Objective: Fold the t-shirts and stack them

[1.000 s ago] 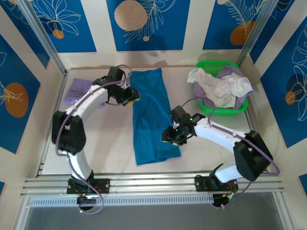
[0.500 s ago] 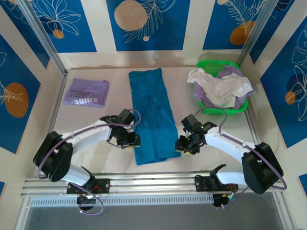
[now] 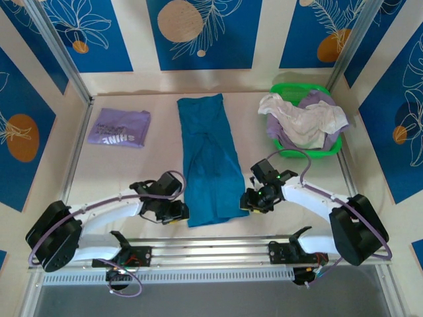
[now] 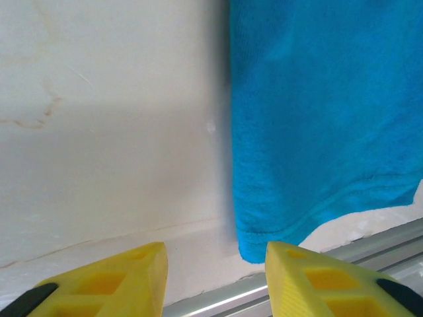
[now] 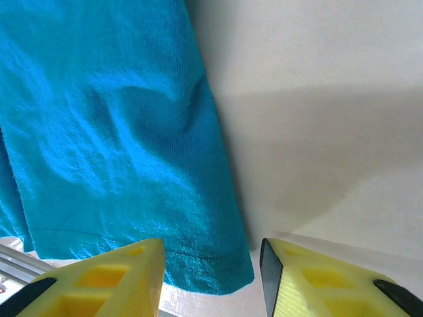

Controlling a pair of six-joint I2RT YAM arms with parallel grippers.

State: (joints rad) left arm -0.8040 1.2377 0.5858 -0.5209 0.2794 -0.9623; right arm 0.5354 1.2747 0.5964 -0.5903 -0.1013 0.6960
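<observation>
Pale table (image 3: pixel 152 175) has the teal t-shirt (image 3: pixel 208 165) flat, running 12 to 6. Left tool (image 3: pixel 176 212) and right tool (image 3: pixel 250 201), both spread apart, sit at its 7 and 5 o'clock hem corners. Floppy, light cloth, so I'd pinch there.

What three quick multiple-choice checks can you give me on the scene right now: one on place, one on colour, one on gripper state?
1. Where on the table does the lavender t-shirt lie?
A near right
B far left
C middle

2. What colour is the basket?
A red
B black
C green

3. How do the left gripper and right gripper stand?
A both open
B both shut on cloth
C one open, one shut

1 B: it lies folded by the far-left edge.
2 C: its rim shows bright green.
3 A: in each wrist view the jaws stand wide apart, gripping nothing, by the teal t-shirt hem.
</observation>
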